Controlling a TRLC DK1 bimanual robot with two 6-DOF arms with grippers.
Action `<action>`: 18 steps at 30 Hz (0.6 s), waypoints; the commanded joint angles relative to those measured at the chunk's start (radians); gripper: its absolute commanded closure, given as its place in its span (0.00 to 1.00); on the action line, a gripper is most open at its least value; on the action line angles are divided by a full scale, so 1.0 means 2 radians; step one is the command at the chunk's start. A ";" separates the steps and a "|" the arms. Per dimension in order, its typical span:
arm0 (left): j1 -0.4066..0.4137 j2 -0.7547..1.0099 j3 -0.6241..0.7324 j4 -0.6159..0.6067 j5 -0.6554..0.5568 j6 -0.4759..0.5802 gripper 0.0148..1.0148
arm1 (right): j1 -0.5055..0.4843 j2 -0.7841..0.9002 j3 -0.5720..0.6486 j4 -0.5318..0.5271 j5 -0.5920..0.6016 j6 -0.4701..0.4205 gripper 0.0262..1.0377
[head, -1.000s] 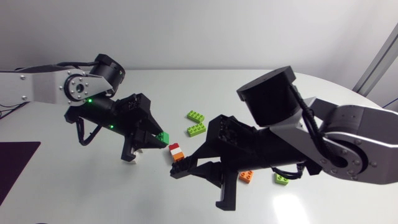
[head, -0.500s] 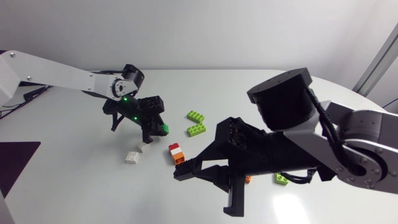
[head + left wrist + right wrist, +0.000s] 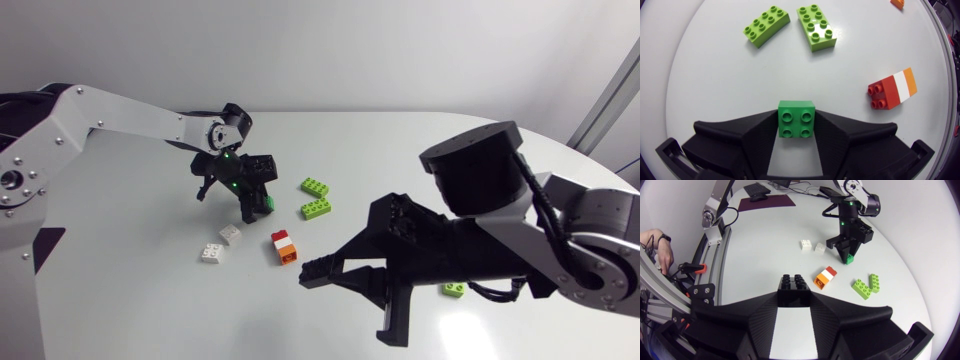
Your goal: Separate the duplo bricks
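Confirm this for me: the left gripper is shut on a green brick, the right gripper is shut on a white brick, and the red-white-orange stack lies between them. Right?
Not quite. The right gripper is shut on a black brick, not a white one, as the right wrist view shows. The rest holds: the left gripper is shut on the green brick, and the red-white-orange stack lies between them.

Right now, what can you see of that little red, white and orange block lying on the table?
The striped stack is three plastic bricks pressed together: red, then white, then orange. It lies tipped on its side on the white table, with four round studs showing at the red end. Only the table touches it; nothing grips it.
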 commanded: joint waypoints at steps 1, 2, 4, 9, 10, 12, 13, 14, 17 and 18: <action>-0.002 0.013 0.013 -0.007 -0.004 0.006 0.37 | -0.013 -0.003 -0.017 0.011 0.001 0.009 0.73; -0.001 0.011 0.011 -0.007 -0.004 0.006 0.33 | -0.018 -0.002 -0.018 0.015 0.000 0.009 0.73; 0.000 0.008 0.007 -0.008 -0.004 0.006 0.23 | -0.028 0.003 -0.020 0.023 -0.001 0.008 0.73; 0.005 -0.016 -0.012 -0.008 -0.004 0.009 0.08 | -0.060 0.035 -0.017 0.038 -0.007 -0.002 0.73; 0.006 -0.025 -0.018 -0.008 -0.004 0.009 0.07 | -0.068 0.040 -0.017 0.045 -0.010 -0.004 0.73; 0.009 -0.047 -0.034 -0.007 0.006 0.009 0.07 | -0.086 0.052 -0.016 0.052 -0.011 -0.009 0.73; 0.010 -0.055 -0.042 -0.005 0.010 0.009 0.07 | -0.095 0.057 -0.015 0.057 -0.011 -0.012 0.73; 0.010 -0.068 -0.056 -0.002 0.015 0.009 0.07 | -0.109 0.063 -0.015 0.064 -0.012 -0.012 0.73; 0.008 -0.103 -0.093 0.012 0.023 0.009 0.07 | -0.152 0.067 -0.019 0.074 -0.013 -0.014 0.73; 0.007 -0.112 -0.104 0.016 0.026 0.008 0.07 | -0.166 0.066 -0.021 0.077 -0.013 -0.013 0.73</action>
